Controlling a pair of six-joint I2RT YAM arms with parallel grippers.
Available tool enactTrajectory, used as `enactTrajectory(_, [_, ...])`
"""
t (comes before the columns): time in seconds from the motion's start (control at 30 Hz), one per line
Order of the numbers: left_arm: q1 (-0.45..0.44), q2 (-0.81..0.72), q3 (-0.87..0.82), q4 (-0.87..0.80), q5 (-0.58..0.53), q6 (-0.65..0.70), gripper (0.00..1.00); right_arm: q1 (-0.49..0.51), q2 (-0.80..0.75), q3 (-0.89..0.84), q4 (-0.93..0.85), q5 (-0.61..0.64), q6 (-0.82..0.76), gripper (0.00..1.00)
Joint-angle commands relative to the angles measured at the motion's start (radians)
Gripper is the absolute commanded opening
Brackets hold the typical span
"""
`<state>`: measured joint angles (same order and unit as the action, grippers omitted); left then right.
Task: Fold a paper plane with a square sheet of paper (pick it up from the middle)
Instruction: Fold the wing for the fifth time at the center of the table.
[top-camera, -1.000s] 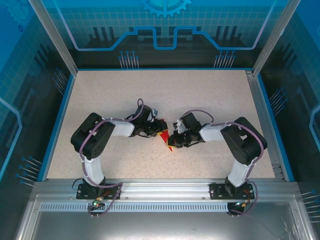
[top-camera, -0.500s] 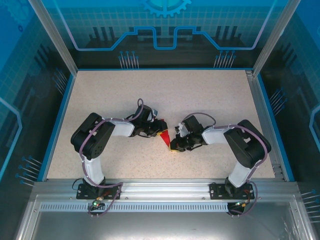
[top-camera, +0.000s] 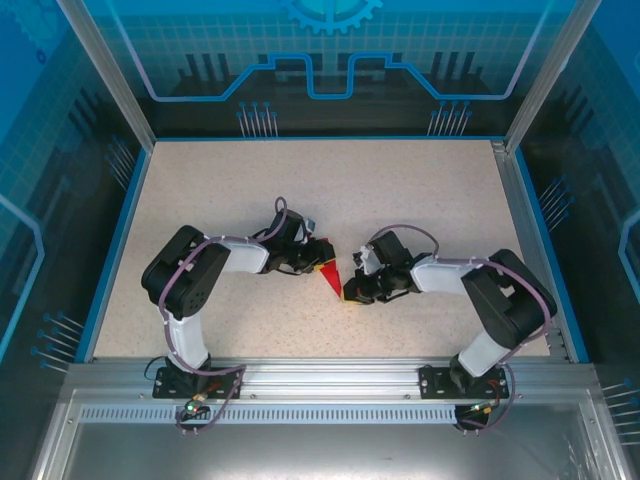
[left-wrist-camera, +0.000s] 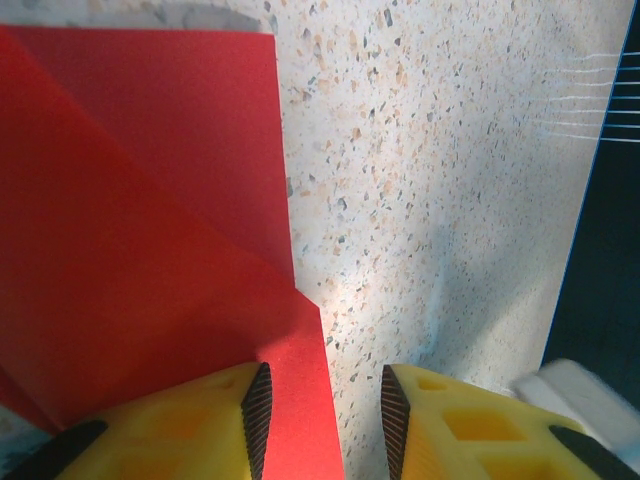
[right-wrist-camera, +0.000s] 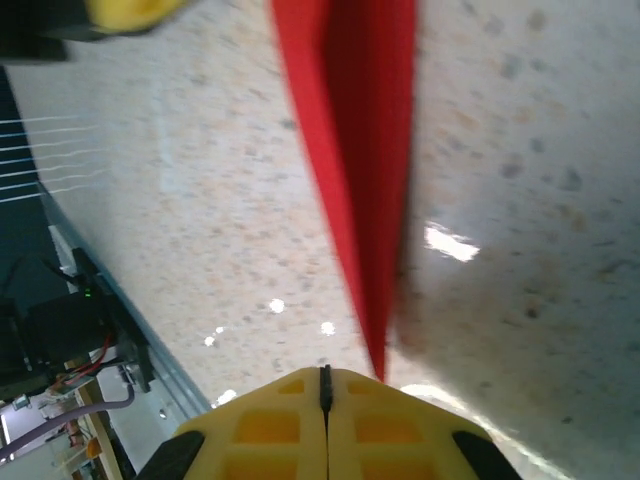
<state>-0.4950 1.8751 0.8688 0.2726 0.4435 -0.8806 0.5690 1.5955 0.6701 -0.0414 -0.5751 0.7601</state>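
Note:
The square sheet of paper (top-camera: 329, 277) is bright red and folded into a narrow pointed shape. It lies flat mid-table between both grippers. My left gripper (top-camera: 319, 261) is at its far end. In the left wrist view the jaws (left-wrist-camera: 320, 385) stand apart, the left finger (left-wrist-camera: 200, 420) rests on the layered red paper (left-wrist-camera: 150, 220), and the paper's right edge runs through the gap. My right gripper (top-camera: 350, 293) is at the near tip. Its yellow fingers (right-wrist-camera: 323, 372) are shut together with nothing between them, and the paper's point (right-wrist-camera: 360, 150) ends just beyond the fingertips, slightly to the right.
The speckled table (top-camera: 400, 190) has a raised blue rim (top-camera: 525, 230) and a metal rail (top-camera: 330, 375) along the near edge. Frame posts stand at the far corners. Open tabletop lies beyond the paper and to both sides.
The right arm's elbow has swung outward to the right, and its shut gripper has slid a little nearer along the paper toward the tip. The left arm has not moved.

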Motion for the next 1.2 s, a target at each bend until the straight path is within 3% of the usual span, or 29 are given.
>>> enactTrajectory(0.0, [0.0, 0.024, 0.004, -0.06, -0.013, 0.029, 0.38, 0.006, -0.041, 0.052, -0.012, 0.02, 0.014, 0.06])
enactTrajectory(0.27, [0.0, 0.026, 0.007, -0.056, -0.009, 0.027, 0.38, 0.03, 0.104, 0.134, 0.146, 0.074, 0.142, 0.01])
enactTrajectory(0.5, [0.0, 0.022, 0.006, -0.06, -0.002, 0.033, 0.38, 0.028, 0.191, 0.16, 0.177, 0.123, 0.173, 0.01])
enactTrajectory(1.17, [0.001, -0.094, 0.064, -0.123, 0.016, 0.068, 0.43, -0.011, 0.25, 0.063, 0.041, 0.11, 0.058, 0.01])
